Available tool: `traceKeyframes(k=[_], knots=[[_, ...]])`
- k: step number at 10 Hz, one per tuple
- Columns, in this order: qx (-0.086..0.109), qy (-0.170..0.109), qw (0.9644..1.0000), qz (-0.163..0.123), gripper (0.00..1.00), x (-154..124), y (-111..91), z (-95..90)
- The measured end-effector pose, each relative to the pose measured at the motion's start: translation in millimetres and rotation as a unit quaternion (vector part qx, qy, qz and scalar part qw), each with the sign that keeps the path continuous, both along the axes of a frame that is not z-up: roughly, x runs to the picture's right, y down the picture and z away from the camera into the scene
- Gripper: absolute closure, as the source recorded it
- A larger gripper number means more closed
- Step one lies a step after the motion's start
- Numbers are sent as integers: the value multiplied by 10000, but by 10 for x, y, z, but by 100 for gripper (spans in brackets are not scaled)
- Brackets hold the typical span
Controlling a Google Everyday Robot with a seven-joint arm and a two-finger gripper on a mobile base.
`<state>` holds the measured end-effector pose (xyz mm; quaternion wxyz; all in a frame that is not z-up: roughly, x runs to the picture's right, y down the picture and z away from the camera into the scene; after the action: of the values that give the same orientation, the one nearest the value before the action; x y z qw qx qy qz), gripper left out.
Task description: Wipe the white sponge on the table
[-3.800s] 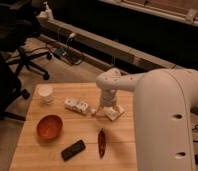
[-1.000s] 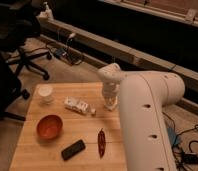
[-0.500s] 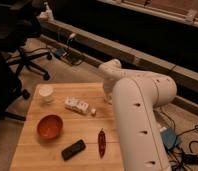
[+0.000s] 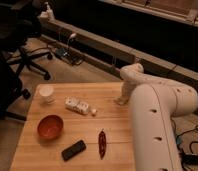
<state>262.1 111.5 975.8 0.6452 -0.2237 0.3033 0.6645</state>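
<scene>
1. The tool [image 4: 122, 98] points down at the far right part of the bench [image 4: 117, 131], close to its back edge. Its jaws are closed narrow.
2. At its lower end sits a small off-white piece, the white sponge [image 4: 120, 102]. It is pinched at the tip and touches the wooden top. Little of it shows, so its outline is hard to tell from the pale tool.
3. The white arm [image 4: 153, 117] rises from the tool, bends over at a rounded joint, then runs down the right side of the view as a thick tube that covers the bench's right edge.
4. To the left of the tool, well apart, a long white packet with dark markings [image 4: 76, 105] lies flat. A tiny pale bit [image 4: 93, 111] lies just beside its right end.
5. Further left, near the back left corner, stands a round white cup [image 4: 46, 93].
6. Nearer the front, a red-orange bowl [image 4: 50, 126] sits on the left side.
7. A black phone [image 4: 73, 149] lies at the front, to the right of the bowl, with a dark red chilli [image 4: 101, 143] near it on its right.
8. Beyond the bench on the left, a black office chair [image 4: 23, 56] stands on the floor, and cables [image 4: 67, 51] lie by the far wall ledge.
</scene>
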Motion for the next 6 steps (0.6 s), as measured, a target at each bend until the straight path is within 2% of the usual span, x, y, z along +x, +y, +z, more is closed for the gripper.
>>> traceKeyframes(k=[2,3,4,6], knots=[[-115,247,9996,63,82,429,175,-171],[-164,299,9994,42,82,527,233,-232],[-236,303,9993,9,82,583,316,-311],[-428,35,9984,-379,82,389,476,-584]])
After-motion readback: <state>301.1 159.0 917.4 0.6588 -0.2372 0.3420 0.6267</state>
